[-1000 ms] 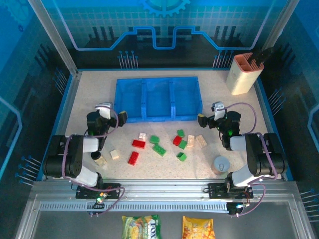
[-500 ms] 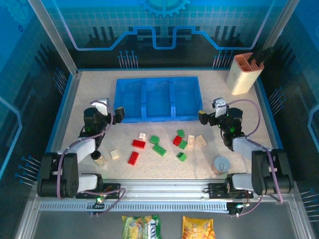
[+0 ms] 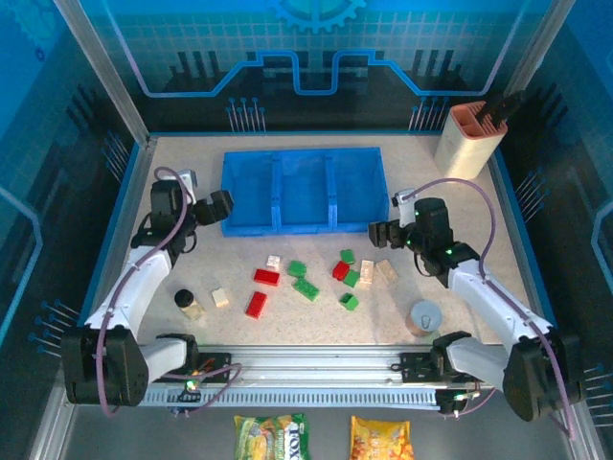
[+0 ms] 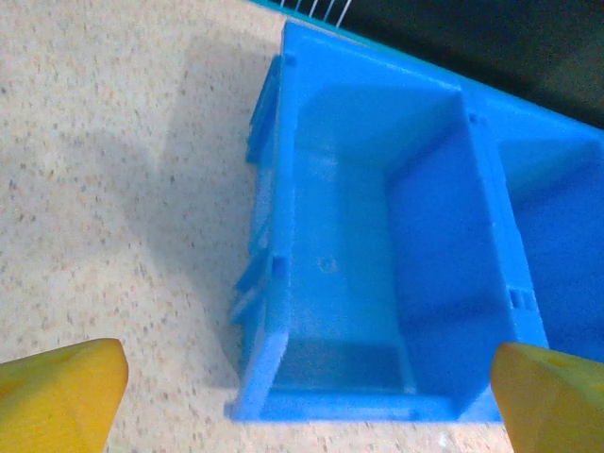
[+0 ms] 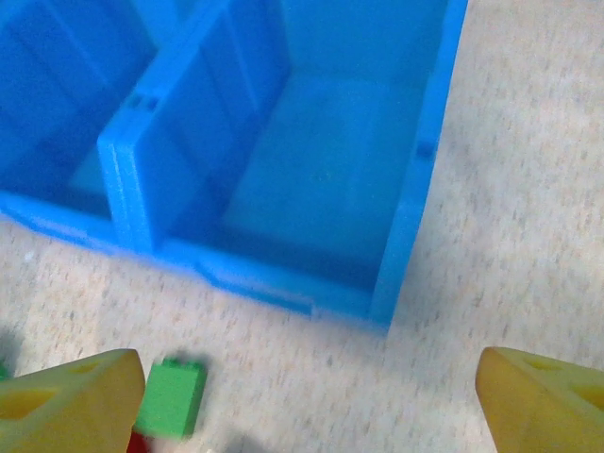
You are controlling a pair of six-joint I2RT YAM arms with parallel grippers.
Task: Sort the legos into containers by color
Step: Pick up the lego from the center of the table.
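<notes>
Left hand (image 3: 203,195), right hand (image 3: 391,218) open — five green, three red, four beige legos (image 3: 306,287), three containers (image 3: 303,153)

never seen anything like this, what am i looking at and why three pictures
Two robot arms are bolted at the near edge of a table. The wide picture looks down from above; the other two come from a camera on each wrist, with that hand's yellow fingers in the corners. The left hand and right hand hover open beside a blue three-compartment tray, holding nothing. Red, green and cream legos lie loose on the table, none in the tray. A small bottle, grey cup and beige holder stand nearby.
</notes>
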